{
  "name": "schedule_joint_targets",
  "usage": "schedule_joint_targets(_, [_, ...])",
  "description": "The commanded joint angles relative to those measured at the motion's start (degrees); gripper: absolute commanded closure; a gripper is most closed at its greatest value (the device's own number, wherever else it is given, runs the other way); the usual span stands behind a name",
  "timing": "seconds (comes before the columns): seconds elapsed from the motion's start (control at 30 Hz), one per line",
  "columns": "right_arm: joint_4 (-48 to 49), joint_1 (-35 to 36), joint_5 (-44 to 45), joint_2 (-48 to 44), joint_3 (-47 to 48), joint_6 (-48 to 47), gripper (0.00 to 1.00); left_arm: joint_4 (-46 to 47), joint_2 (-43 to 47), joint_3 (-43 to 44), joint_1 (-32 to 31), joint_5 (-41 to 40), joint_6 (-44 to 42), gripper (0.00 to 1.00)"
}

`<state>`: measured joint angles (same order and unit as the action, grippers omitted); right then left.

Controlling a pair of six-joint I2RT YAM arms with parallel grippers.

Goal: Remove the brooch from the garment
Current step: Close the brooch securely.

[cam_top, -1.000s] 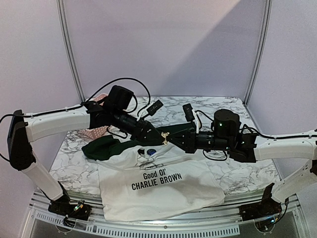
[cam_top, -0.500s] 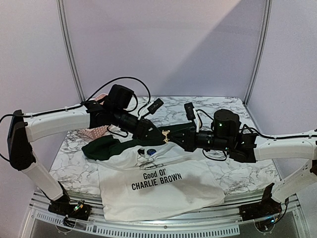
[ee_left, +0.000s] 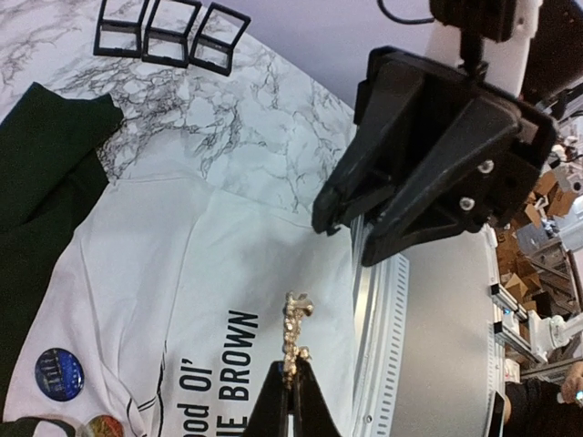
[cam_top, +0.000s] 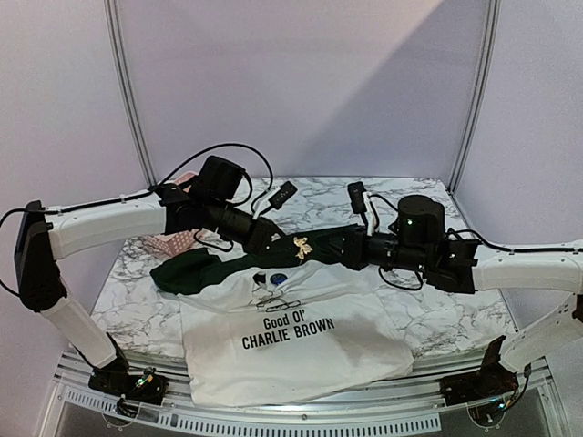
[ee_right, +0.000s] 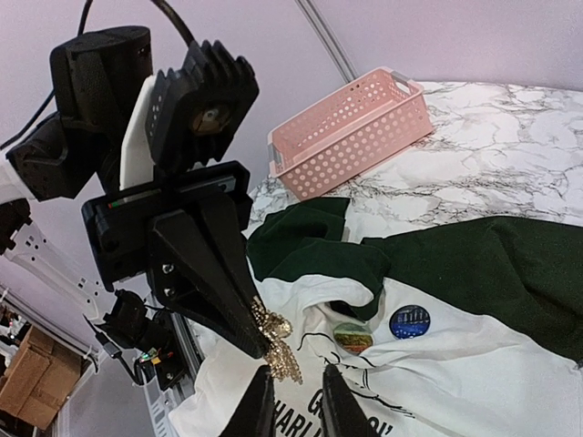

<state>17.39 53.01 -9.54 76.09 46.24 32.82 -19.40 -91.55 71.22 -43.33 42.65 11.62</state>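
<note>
The garment [cam_top: 291, 355], a white T-shirt with dark green sleeves and black "Good Ol' CHARLIE BROWN" print, lies spread on the marble table [cam_top: 437, 309], filling the lower centre of the top view. Its hem reaches the table's near edge, and one green sleeve is bunched toward the left.

Both arms reach in from the frame edges and meet above the collar, at the centre of the top view.

A pink perforated basket [ee_right: 351, 127] stands on the table in the upper centre of the right wrist view, beyond the green sleeve.

The left end effector [ee_left: 291, 401] is clenched, its fingertips pinching the lower end of the brooch. The right end effector [ee_right: 297, 387] is released, fingers parted and holding nothing, their tips just beside the brooch.

Two round badges sit near the collar, one blue [ee_right: 409, 320] and one multicoloured [ee_right: 352, 337].

The brooch [ee_left: 293, 341], a small gold piece, projects from the left fingertips and appears raised clear of the fabric, over the white chest panel in the left wrist view.
</note>
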Motion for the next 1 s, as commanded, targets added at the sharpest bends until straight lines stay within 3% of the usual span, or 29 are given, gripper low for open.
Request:
schedule_joint_targets(0.0, [-1.6, -0.6, -0.3, -1.2, 1.9, -0.6, 0.78, -1.7, -0.5, 1.3, 0.5, -2.4, 0.4, 1.00])
schedule_joint_targets(0.17, [-1.7, -0.6, -0.5, -3.0, 1.0, 0.0, 0.58, -1.6, -0.1, 1.0, 0.8, -4.5, 0.6, 1.00])
schedule_joint_targets(0.4, [-2.1, -0.5, -0.4, -7.7, -0.6, -1.6, 0.39, -1.0, 0.1, 0.9, 1.4, -4.1, 0.7, 1.00])
schedule_joint_targets(0.6, [-0.9, -0.6, -0.8, -10.8, -3.0, -2.3, 0.32, 2.1, 2.0, -0.6, 1.4, -2.2, 0.9, 1.00])
schedule_joint_targets(0.7, [-1.2, -0.4, -3.7, -11.2, -3.9, -4.2, 0.29, 5.0, 2.4, -1.5, 1.5, 3.2, 2.5, 1.00])
schedule_joint_targets(0.97, [-9.9, 6.4, 11.9, -10.7, -2.1, -14.5, 0.24, 7.2, 2.5, -0.9, 1.3, 16.8, 4.3, 1.00])
